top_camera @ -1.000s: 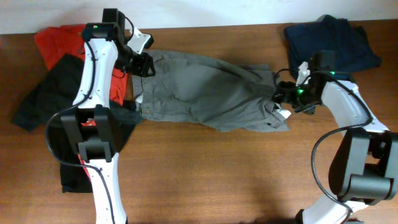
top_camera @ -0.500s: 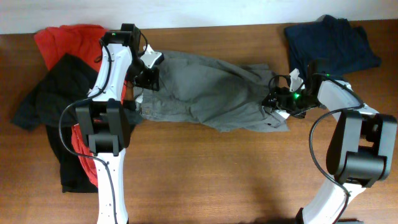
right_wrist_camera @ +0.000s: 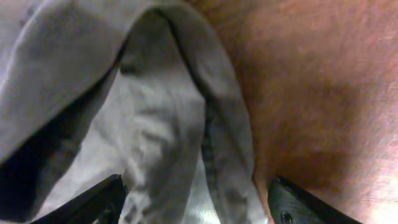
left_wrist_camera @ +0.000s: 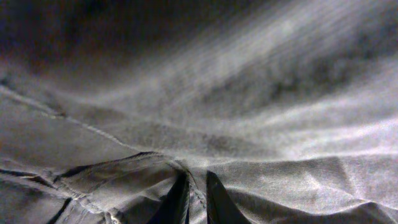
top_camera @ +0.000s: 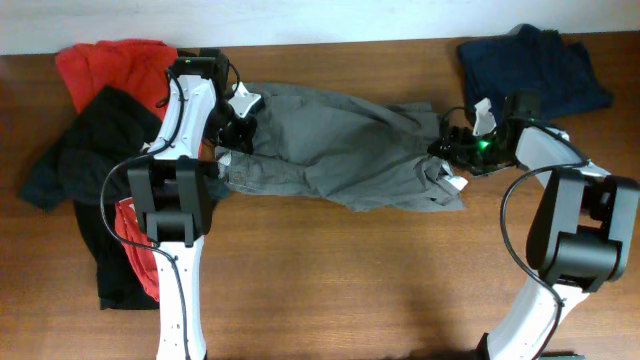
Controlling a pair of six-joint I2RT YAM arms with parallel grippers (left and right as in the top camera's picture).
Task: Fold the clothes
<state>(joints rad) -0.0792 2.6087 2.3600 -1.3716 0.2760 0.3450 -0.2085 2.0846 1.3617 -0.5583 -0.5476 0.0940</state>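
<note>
1. Seeing the grey shorts [top_camera: 330, 150] lying spread across the upper middle of the table [top_camera: 350, 290], with the waistband end to the left and the leg hems to the right.
2. Finding the left gripper [top_camera: 237, 122] pressing onto the waistband end, its jaws drawn almost together and pinching a thin ridge of the grey cloth, as the left wrist view is showing.
3. Finding the right gripper [top_camera: 447, 150] sitting at the right-hand hem, jaws standing wide apart and straddling a rolled fold without clamping it.
4. Moving outward on the left: noting a red shirt [top_camera: 100, 62] and a black shirt [top_camera: 75, 150] heaped together, the black one overlapping the red, and the left arm [top_camera: 175, 120] reaching across them toward the shorts.
5. Moving outward on the right: noting a folded navy garment [top_camera: 535, 65] resting at the table's far corner, just behind the right gripper and apart from the shorts.
6. Looking at the shorts themselves: wrinkling heavily, bunching near the right hem, folding over at the left so that pale waistband lining is showing.
7. Comparing with a second ago: left gripper having come down from the top edge onto the waistband, right gripper having come down slightly at the hem, shorts keeping much the same outline.
</note>
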